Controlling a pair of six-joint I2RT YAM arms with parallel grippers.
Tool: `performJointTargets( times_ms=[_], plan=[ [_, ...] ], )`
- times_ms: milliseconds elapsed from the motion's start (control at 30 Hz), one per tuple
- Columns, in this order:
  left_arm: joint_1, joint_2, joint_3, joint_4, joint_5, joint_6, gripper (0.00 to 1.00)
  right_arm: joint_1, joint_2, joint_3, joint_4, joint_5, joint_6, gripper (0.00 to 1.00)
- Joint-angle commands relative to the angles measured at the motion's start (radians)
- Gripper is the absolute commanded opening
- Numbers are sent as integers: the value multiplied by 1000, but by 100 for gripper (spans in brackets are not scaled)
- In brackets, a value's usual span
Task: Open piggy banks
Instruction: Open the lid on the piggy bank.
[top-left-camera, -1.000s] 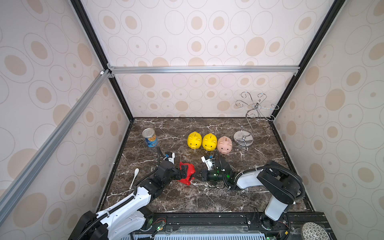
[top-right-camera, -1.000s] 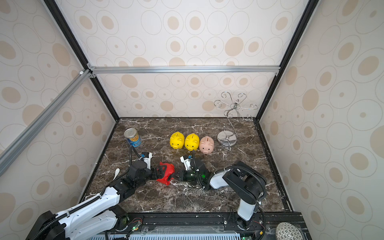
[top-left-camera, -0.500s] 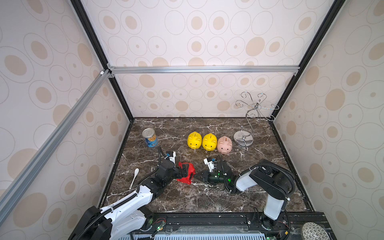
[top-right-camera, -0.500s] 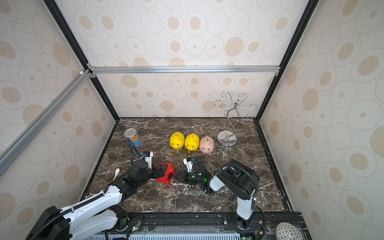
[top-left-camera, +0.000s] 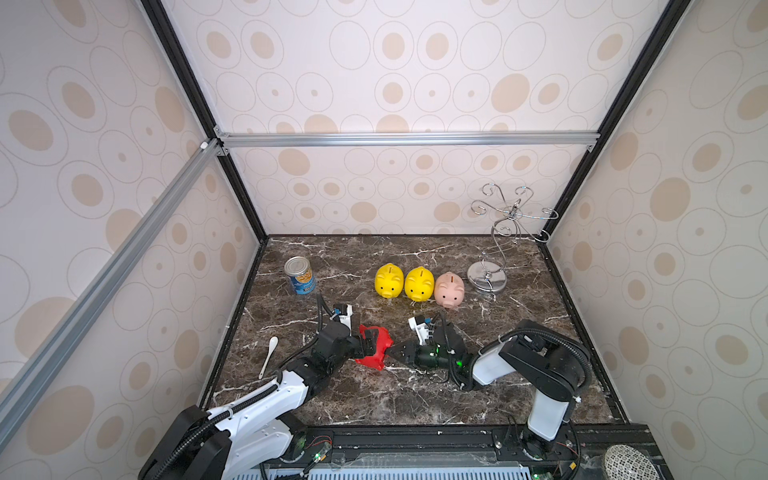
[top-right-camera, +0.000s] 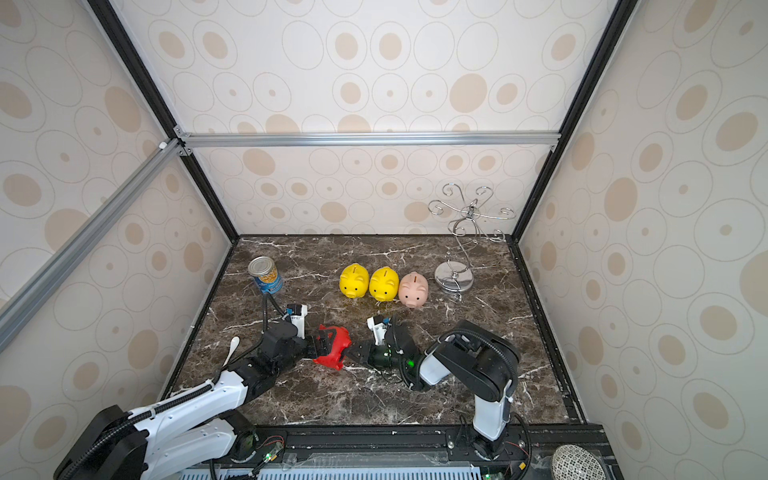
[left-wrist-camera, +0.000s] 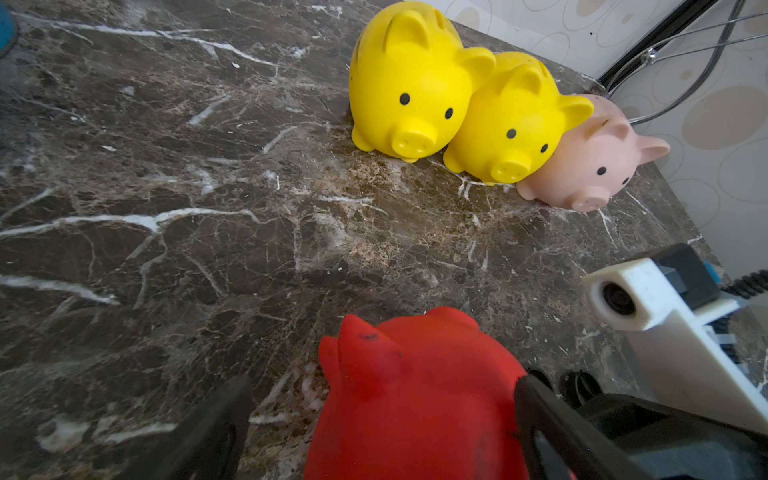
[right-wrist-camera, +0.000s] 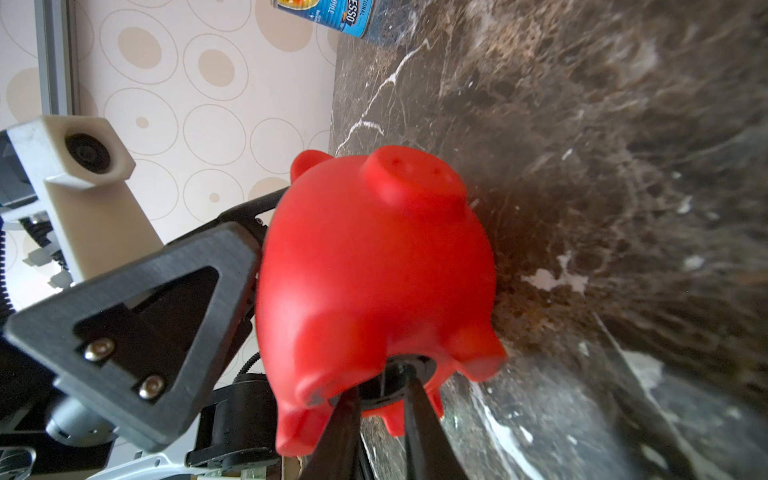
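A red piggy bank lies on its side on the marble table, between my two grippers. My left gripper is open and straddles it. One finger touches the pig's flank and the other finger stands apart from it. My right gripper is part open, its fingertips at the black plug in the pig's belly. Two yellow piggy banks and a pale pink one stand upright in a row further back.
A blue-labelled tin can stands at the back left. A white spoon lies near the left edge. A chrome wire stand rises at the back right.
My left jaws have come in a little around the red pig. The right arm's elbow has shifted slightly to the left. The pig has stayed where it was.
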Motion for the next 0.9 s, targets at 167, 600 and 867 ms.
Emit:
performJointTargets(
  times_ms=[167,600,867],
  plan=[
    [-4,-15,-25,23,-19,-53,97,14,-11,-2,39,15,47,23],
    [-4,-18,-38,23,-27,-133,95,51,12,11,46,39,54,23],
    [-8,-6,-39,35,-13,-149,95,56,58,25,114,54,71,23]
  ],
)
